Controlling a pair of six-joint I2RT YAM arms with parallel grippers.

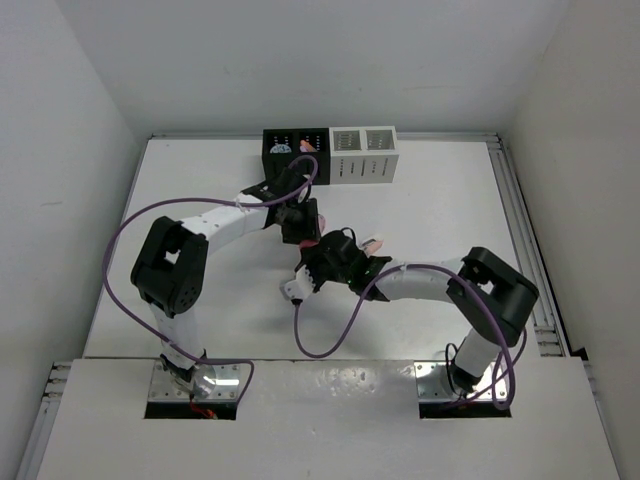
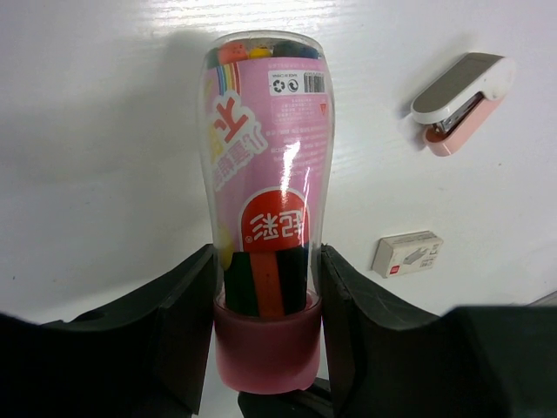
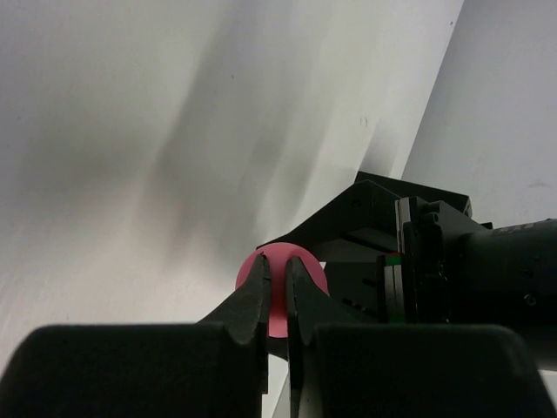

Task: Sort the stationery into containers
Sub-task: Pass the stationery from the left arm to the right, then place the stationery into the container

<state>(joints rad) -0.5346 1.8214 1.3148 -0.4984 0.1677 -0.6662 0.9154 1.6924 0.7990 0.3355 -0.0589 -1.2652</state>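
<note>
- The left gripper (image 2: pixel 268 266) clamped the hot-pink tube (image 2: pixel 270 131) by its capped end, on the near side of the black organizer (image 1: pixel 295 152).
- The right gripper (image 3: pixel 277 283), farther to the near side of that organizer, had its fingers almost pressed together, with only a slit between them.

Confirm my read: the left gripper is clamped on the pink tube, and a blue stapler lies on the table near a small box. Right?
Not quite: the stapler is pink with a whitish top, not blue; the left wrist view shows it. Otherwise yes: the left gripper is clamped on the pink tube, and the stapler lies on the table near a small box.
</note>
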